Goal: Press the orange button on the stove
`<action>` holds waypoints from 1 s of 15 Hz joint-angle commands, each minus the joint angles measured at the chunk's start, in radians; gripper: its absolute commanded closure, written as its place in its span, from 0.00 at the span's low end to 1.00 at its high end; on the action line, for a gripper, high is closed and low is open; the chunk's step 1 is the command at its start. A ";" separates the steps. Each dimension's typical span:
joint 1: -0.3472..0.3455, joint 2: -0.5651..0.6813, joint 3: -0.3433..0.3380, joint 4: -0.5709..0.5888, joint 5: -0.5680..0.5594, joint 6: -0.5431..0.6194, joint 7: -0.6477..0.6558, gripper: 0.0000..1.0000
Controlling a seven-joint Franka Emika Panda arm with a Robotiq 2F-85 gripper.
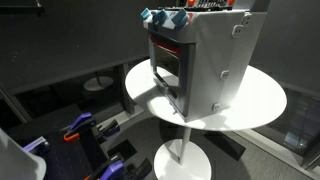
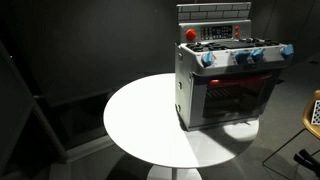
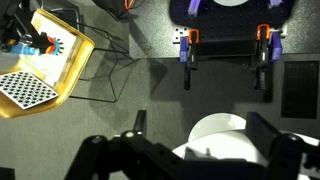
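Round white table (image 2: 140,120) | stove (image 2: 225,85) upright near its edge, inside unclear behind dark glass | gripper (image 3: 198,130) spread wide, empty

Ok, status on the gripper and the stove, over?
Gripper open, facing the floor, stove not in wrist view. Stove upright on round white table, orange button exposed on its back panel. Nothing near the button.

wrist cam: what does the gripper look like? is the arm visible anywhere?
The gripper shows only in the wrist view. It is matte black all over, with two fingers made of chunky, angular jointed links. No markings, labels or cables can be made out on it. The arm itself cannot be clearly identified in either exterior view.
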State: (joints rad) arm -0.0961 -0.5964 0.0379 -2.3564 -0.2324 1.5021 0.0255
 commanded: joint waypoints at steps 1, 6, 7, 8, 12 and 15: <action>0.026 0.001 -0.019 0.004 -0.008 -0.005 0.011 0.00; 0.023 0.004 -0.017 0.016 -0.017 0.020 0.024 0.00; 0.024 0.006 -0.016 0.027 -0.017 0.031 0.026 0.00; 0.026 0.007 -0.015 0.035 -0.021 0.046 0.028 0.00; 0.028 0.013 -0.010 0.075 -0.027 0.124 0.029 0.00; 0.023 0.023 -0.003 0.097 -0.057 0.204 0.044 0.00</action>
State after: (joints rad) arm -0.0807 -0.5960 0.0355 -2.3011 -0.2474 1.6550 0.0377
